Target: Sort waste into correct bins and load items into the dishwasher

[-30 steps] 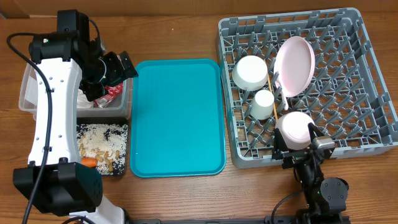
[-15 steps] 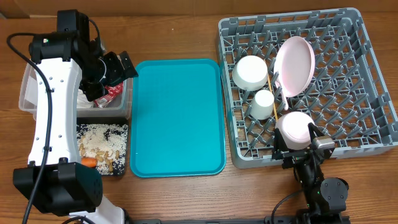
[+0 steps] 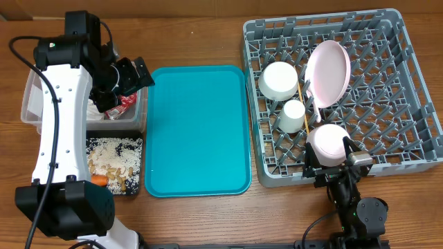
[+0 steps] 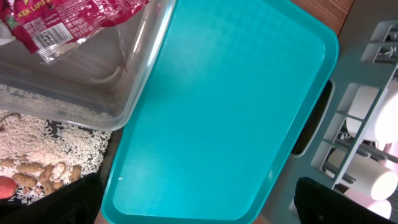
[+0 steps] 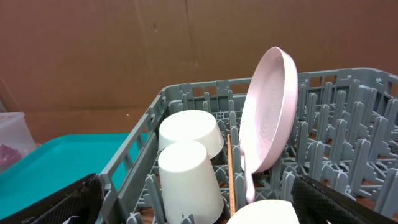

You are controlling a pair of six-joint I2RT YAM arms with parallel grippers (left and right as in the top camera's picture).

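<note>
Dish rack [image 3: 415,104] is sitting on the bench's [image 3: 208,28] right side, with the right pincer [image 3: 330,163] standing spread wide at its near edge beside a pink bowl [image 3: 325,142]. Beyond it are standing a cup [image 3: 293,114], chopstick [image 3: 302,104], second bowl [image 3: 278,80] and pink plate [image 3: 327,72]. On the left, the black tray [image 3: 142,173] is holding rice [image 3: 107,153] and a carrot [image 3: 99,180] — farther back, the left pincer [image 3: 131,75] is hanging open over the clear tub [image 3: 28,104] and its red wrapper [image 4: 74,18].

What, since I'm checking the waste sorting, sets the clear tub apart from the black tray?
The clear tub is see-through with taller walls; the black tray is opaque and shallow. The clear tub holds a red wrapper, while the black tray holds rice, food scraps and a carrot. Both are rectangular, similar in footprint, and sit on the same side of the teal tray.
</note>
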